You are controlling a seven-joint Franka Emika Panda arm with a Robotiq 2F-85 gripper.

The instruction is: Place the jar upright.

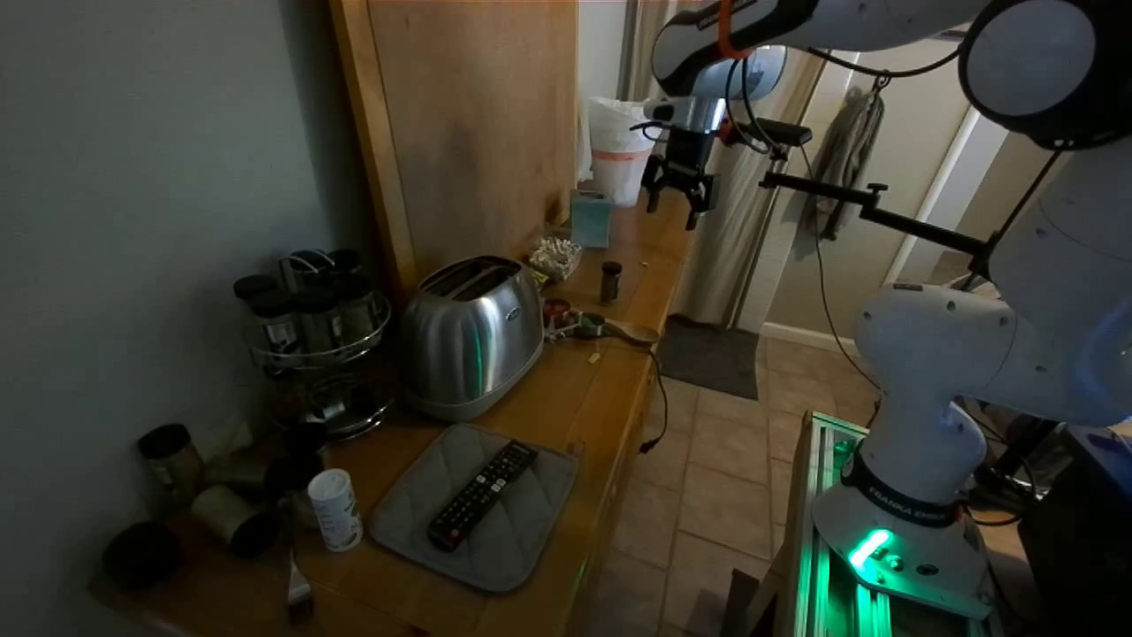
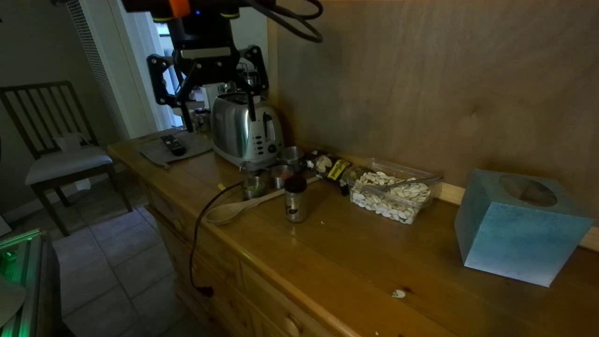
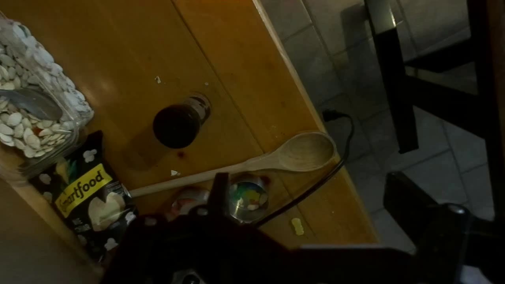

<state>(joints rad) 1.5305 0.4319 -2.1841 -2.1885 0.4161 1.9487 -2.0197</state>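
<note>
Nearest the wrist camera was the gripper (image 3: 306, 174), its fingers (image 3: 220, 189) spread well apart – in both exterior views it hung in the air, pointing down, higher than the dresser (image 2: 337, 262). Left to right in an exterior view, a slatted chair (image 2: 70, 168) with a pale seat stood on the tiled floor (image 2: 145, 262), well back. On the dresser top, a dark remote (image 2: 173, 145) lay on a grey quilted pad (image 2: 200, 140). Next along, a black plug (image 2: 205, 291) dangled down the drawer front, and a wooden spoon (image 2: 224, 213) lay with its bowl by the front edge. Behind it stood a steel toaster (image 2: 234, 135), with three metal measuring cups (image 2: 254, 193) near its base. Then came the jar (image 2: 295, 206), which stood upright on the dresser with its dark lid on top, near the wooden spoon's handle but apart from it – and well apart from the gripper. Past the jar lay a dark snack bag (image 2: 334, 168), readable in the wrist view as Smartfood, just beside a clear tub (image 2: 374, 206) of pale seeds (image 2: 383, 178). A metal spoon (image 2: 416, 181) rested in the seeds. A pale flake (image 2: 398, 294) lay on the dresser nearer the front edge, and at the far right stood a blue box (image 2: 519, 243) with a round opening in its top
</note>
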